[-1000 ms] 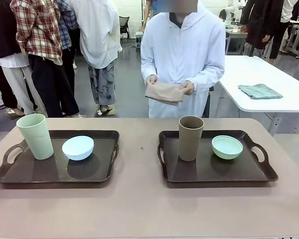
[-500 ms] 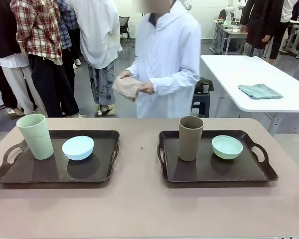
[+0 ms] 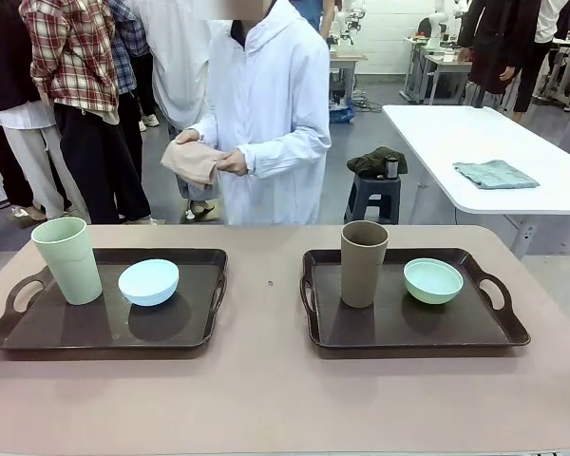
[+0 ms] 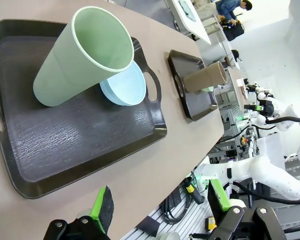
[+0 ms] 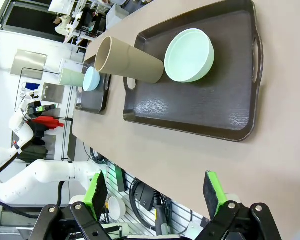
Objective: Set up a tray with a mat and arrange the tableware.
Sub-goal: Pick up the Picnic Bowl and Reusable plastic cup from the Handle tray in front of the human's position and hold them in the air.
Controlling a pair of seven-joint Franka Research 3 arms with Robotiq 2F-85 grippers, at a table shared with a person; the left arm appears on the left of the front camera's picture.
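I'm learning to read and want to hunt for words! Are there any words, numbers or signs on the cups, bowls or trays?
No text can be read.
The pale green tumbler, brown tumbler, light blue bowl, mint green bowl, left tray and right tray are plain.
The folded cloth that the person holds shows no print.
Things in the far background are too small and blurred to read.

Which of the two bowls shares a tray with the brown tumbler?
The mint green bowl, beside the brown tumbler on the right tray. The light blue bowl sits on the left tray with the pale green tumbler.
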